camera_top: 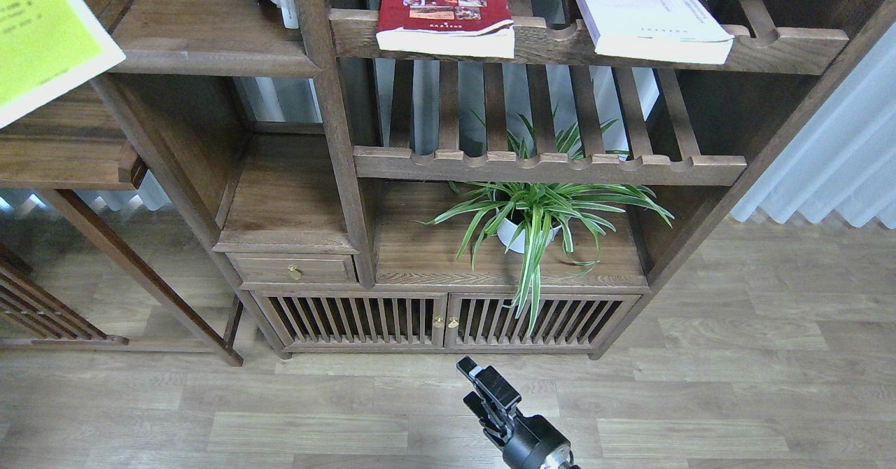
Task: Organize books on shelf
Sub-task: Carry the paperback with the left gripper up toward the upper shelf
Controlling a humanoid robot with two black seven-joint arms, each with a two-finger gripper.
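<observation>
The one gripper [483, 385] in view, at the bottom centre, hangs low over the wood-plank floor [735, 385]; its arm rises from the bottom edge, so which side it belongs to is not certain, though I take it for the right. It is seen dark and nearly end-on, holding nothing, and whether its fingers stand wide or narrow cannot be told.

Far up and to the left of it, the yellow-green paperback [49, 35] hangs tilted in the air at the frame corner, its lower right corner just beside the rounded front edge of the solid shelf board [210, 59]. Whatever carries it lies outside the view, so the left gripper's grasp cannot be judged.

Well above the gripper, the dark red book [442, 10] and, up and to the right, the pale white-lavender book [647, 14] lie flat on the top slatted rack [553, 42], both overhanging its notched rail.

Risks, as I judge them: the tilted paperback may catch its corner on the board's moulded edge or the upright post [329, 126] and twist loose. The overhanging books could tip forward onto the spider plant [539, 217] if nudged.
</observation>
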